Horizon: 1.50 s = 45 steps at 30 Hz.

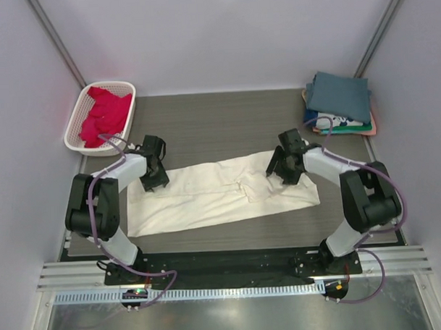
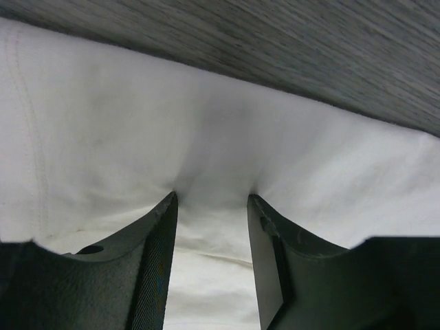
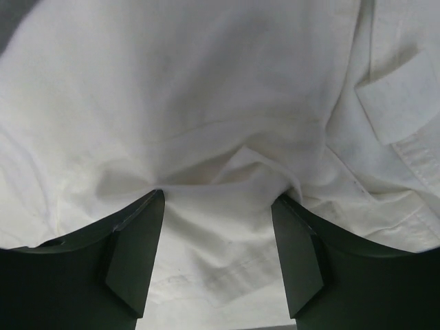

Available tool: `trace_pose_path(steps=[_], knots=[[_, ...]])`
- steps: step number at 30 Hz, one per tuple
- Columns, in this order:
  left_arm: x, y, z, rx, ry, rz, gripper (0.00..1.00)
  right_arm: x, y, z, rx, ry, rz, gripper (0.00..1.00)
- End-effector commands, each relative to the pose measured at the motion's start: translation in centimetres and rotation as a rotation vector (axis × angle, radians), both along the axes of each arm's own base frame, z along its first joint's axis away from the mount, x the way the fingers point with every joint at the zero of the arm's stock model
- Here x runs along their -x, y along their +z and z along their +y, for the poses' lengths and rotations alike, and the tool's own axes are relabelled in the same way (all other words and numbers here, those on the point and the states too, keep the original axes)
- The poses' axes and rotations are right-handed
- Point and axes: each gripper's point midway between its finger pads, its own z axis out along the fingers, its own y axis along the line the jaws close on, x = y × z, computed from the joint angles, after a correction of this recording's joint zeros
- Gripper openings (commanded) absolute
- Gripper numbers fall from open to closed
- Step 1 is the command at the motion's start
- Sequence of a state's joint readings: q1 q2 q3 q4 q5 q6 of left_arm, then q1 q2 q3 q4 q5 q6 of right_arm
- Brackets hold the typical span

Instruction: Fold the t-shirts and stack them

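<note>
Fold: grasp coming up

Cream t-shirt [image 1: 221,190] lies in a long strip across the tabletop [image 1: 219,125]. Left jaws and right jaws spread, tips well in from its far edge; next, we reckon, the left pinch shut before the right.

Soft even overhead light, faint shadows, sharp overview, wrist close-ups slightly blurred
</note>
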<state>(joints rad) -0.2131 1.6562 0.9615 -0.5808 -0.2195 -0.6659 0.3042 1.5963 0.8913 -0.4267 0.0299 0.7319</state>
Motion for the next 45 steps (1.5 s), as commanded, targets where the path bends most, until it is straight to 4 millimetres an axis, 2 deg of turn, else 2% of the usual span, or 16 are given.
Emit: trace_pose_path(steps=[1, 7, 9, 10, 11, 12, 13, 14, 19, 24, 29, 33, 34, 39, 41, 45], knots=[[1.4, -1.9, -0.7, 0.043, 0.017, 0.063, 0.45, -6.7, -0.7, 0.2, 0.077, 0.065, -0.052, 0.7], [5.9, -1.7, -3.3, 0.191, 0.017, 0.08, 0.44, -19.3, -4.3, 3.0, 0.113, 0.177, -0.017, 0.69], [7.6, -1.8, -5.2, 0.237, 0.02, 0.084, 0.44, -21.9, -5.2, 4.3, 0.095, 0.215, -0.033, 0.69], [8.0, -1.2, -6.9, 0.305, 0.002, 0.062, 0.44, -25.5, -2.4, 6.2, 0.034, 0.236, -0.138, 0.69], [10.5, -2.2, -8.3, 0.325, 0.008, 0.102, 0.44, -25.9, -5.9, 7.2, 0.007, 0.26, -0.104, 0.69], [11.6, -2.3, -9.4, 0.355, 0.018, 0.112, 0.44, -26.8, -5.8, 8.5, -0.041, 0.297, -0.13, 0.69], [12.7, -1.8, -12.3, 0.43, -0.053, 0.091, 0.44, -28.8, -3.5, 10.3, -0.067, 0.325, -0.218, 0.69], [14.5, -2.6, -13.1, 0.458, 0.01, 0.116, 0.43, -29.4, -5.4, 11.0, -0.083, 0.343, -0.23, 0.7], [19.0, -0.9, -20.1, 0.556, -0.12, 0.079, 0.44, -29.4, -4.3, 17.3, -0.214, 0.518, -0.374, 0.7], [18.3, 0.6, -21.7, 0.525, -0.178, 0.037, 0.46, -30.4, -2.7, 18.2, -0.159, 0.544, -0.456, 0.72], [17.7, 6.1, -24.1, 0.511, -0.31, -0.034, 0.5, -32.3, 2.0, 19.0, -0.172, 0.583, -0.604, 0.75], [16.4, 11.4, -23.1, 0.427, -0.391, -0.167, 0.54, -32.1, 8.6, 20.6, -0.242, 0.65, -0.725, 0.8], [16.1, 12.6, -22.8, 0.415, -0.411, -0.199, 0.56, -31.8, 13.0, 20.6, -0.247, 0.658, -0.787, 0.82], [15.8, 12.6, -17.4, 0.246, -0.388, -0.255, 0.61, -28.1, 24.7, 17.7, -0.162, 0.568, -0.899, 0.97], [16.1, 12.6, -16.1, 0.243, -0.375, -0.271, 0.62, -24.9, 21.4, 15.5, -0.125, 0.504, -0.748, 1.0], [17.5, 9.8, -13.5, 0.263, -0.318, -0.258, 0.63, -12.5, 17.6, 10.2, -0.051, 0.37, -0.479, 1.0]])
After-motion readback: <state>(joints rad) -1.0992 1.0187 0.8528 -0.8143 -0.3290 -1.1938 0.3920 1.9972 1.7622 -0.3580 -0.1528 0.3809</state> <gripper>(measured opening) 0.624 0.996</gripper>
